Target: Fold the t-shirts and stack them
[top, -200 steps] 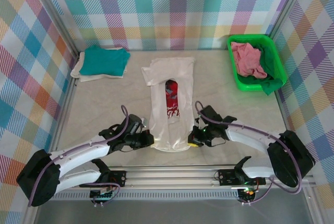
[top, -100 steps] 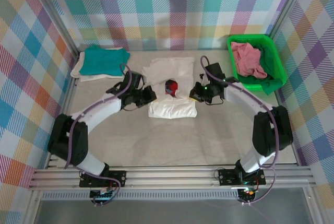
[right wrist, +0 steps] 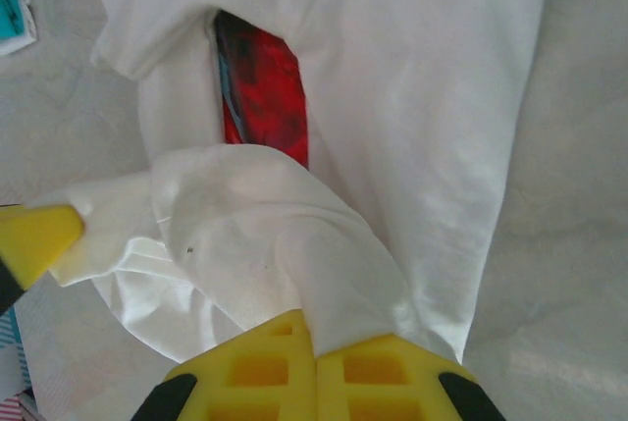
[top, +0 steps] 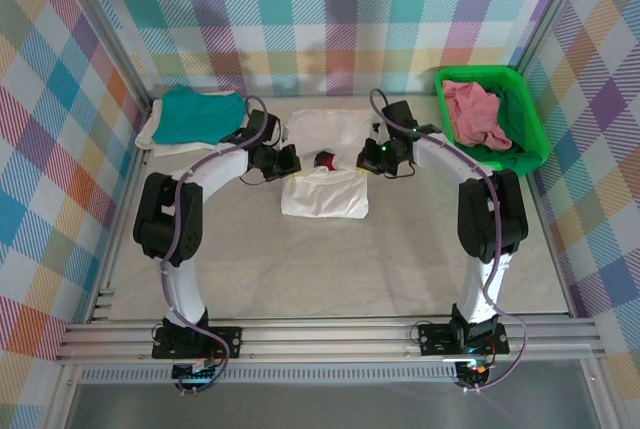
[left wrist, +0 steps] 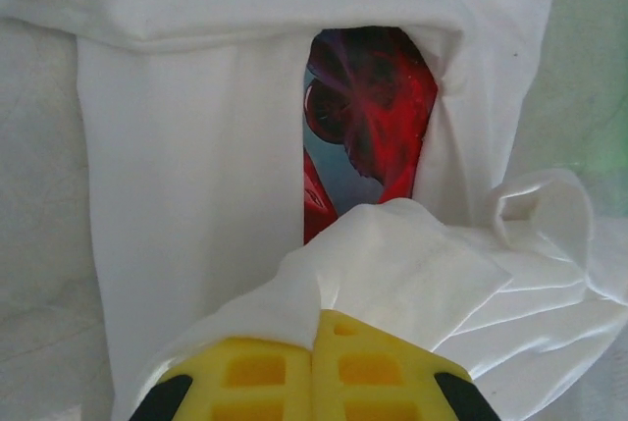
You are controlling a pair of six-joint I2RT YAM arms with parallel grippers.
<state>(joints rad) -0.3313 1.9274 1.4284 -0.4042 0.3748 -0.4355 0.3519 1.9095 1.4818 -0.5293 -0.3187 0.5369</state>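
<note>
Pink t-shirt [top: 476, 114] in green basket [top: 531, 125], white t-shirt [top: 325, 195] outside it

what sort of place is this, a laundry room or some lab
Probably a robot lab cell, not a home: plaid backdrop walls, a left arm and right arm bolted to a rail, with a green basket and white t-shirt as props.

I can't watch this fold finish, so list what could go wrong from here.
1. The white shirt is bunched in the left fingers and right fingers; released like this, the folded edge may land wrinkled or crooked.
2. The red graphic shows through a gap between the side flaps, which might spread open.
3. The left arm reaches close past the teal shirt and could brush it.
</note>
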